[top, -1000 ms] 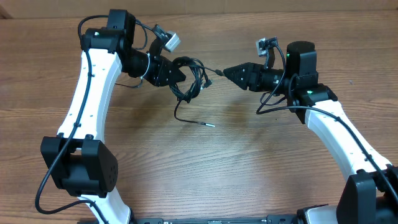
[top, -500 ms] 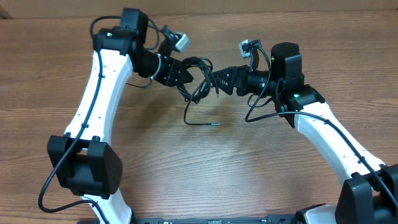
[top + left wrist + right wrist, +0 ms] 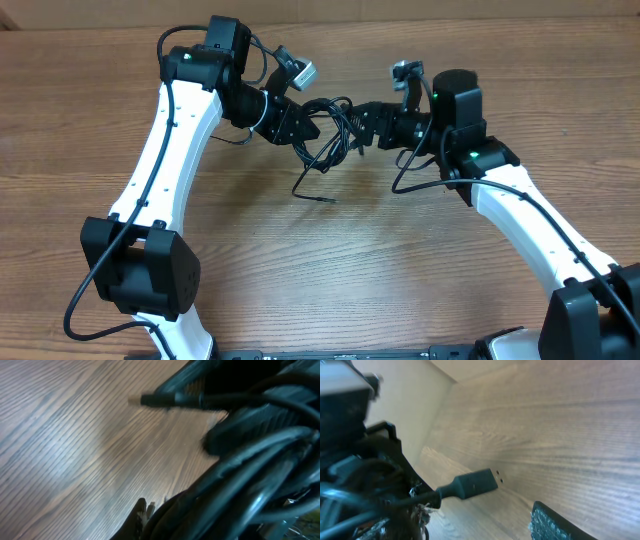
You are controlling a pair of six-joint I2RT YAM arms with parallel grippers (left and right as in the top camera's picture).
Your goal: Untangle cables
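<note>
The cables are a tangle of thin black cords hanging well above the table's middle back. My left gripper is shut on the tangle's left side. One loose cord hangs in the air and ends in a small plug. In the left wrist view the cables fill the right half, blurred, with one plug sticking out to the left. My right gripper stands open against the tangle's right side. In the right wrist view a flat plug juts out of the tangle between the jaws, clear of the one visible finger pad.
The wooden table stretches in front of the grippers. Both white arms reach in from the front corners. The thick wires on the right arm loop beside its wrist. A pale wall rises behind the table.
Both grippers have come together over the last second. The left one carried the tangle to the right, and the right one moved left up to it with its jaws spread wider.
</note>
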